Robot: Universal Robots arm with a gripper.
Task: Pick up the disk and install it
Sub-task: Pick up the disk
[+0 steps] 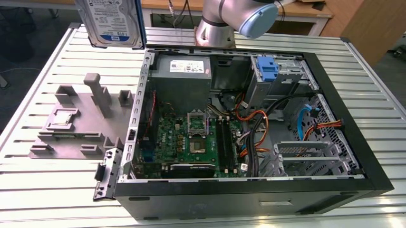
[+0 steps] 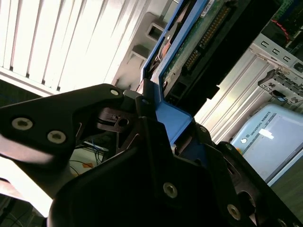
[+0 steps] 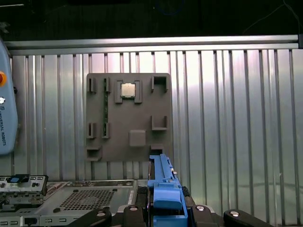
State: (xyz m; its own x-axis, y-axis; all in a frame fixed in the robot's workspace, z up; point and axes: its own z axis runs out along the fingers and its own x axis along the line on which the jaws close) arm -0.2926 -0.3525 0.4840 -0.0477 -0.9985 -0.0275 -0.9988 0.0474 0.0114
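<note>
The disk (image 1: 111, 21), silver-grey with a blue-and-white label, hangs upright in the air above the table's far side, at the exterior view's left of the open case. In the second wrist view its green circuit-board underside (image 2: 199, 38) and blue rail run away from my gripper (image 2: 156, 106), whose black fingers are shut on the blue rail. The first wrist view sees the disk (image 3: 162, 179) edge-on, with my gripper (image 3: 165, 208) clamped on its blue rail.
An open black computer case (image 1: 374, 175) lies on the slatted metal table (image 1: 38, 190), with motherboard, cables and an upright blue latch (image 1: 269, 71) at a drive bay. A grey fixture plate (image 1: 76, 128) holding a chip (image 1: 62, 118) sits on the exterior view's left. The arm's base (image 1: 219, 28) stands behind the case.
</note>
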